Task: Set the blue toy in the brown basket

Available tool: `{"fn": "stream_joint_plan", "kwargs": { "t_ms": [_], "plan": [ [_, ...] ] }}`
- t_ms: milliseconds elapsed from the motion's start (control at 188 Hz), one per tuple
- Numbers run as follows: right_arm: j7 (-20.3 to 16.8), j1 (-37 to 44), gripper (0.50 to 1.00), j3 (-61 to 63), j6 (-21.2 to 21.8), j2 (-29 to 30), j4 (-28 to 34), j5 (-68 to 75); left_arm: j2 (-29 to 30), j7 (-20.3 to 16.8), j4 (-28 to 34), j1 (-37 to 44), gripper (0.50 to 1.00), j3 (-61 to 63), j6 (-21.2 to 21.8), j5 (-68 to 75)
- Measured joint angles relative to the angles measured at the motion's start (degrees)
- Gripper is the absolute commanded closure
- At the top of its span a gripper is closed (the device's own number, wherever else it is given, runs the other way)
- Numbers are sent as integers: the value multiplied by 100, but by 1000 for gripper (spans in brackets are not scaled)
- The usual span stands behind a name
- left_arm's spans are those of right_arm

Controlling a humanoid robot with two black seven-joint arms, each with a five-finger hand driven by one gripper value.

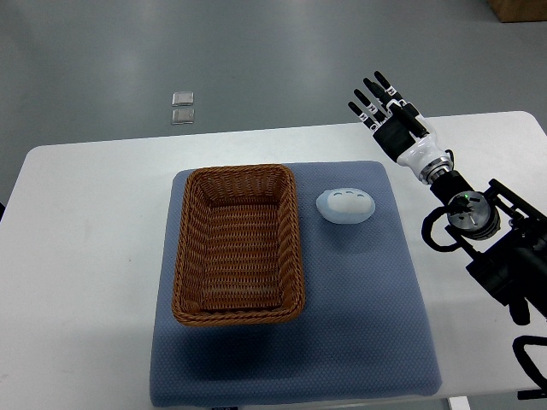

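A pale blue rounded toy [345, 206] lies on the blue mat [359, 325], just right of the brown wicker basket [193, 256]. The basket holds nothing that I can see. My right hand [382, 105] hovers above the table's far edge, up and to the right of the toy, well apart from it. Its fingers [373, 88] are spread straight and hold nothing. The right arm comes in from the lower right. My left arm is out of view.
The white table [85, 256] carries the mat and basket. Two small clear packets [183, 108] lie on the grey floor beyond the table. A brown box corner [520, 8] shows at the top right.
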Motion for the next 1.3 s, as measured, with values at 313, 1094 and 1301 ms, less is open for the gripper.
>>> {"fn": "stream_joint_plan", "kwargs": {
  "t_ms": [313, 1094, 1301],
  "plan": [
    [-28, 73, 589, -44, 23, -21, 0, -60, 0, 0, 7, 0, 500, -5, 0, 11],
    [-1094, 4727, 591, -6618, 647, -1433, 762, -4064, 0, 2, 7, -1, 500, -1, -8, 8],
    [-1630, 5681, 593, -7701, 737, -1085, 1468, -4013, 0, 7, 2, -1, 500, -3, -9, 8]
  ]
}}
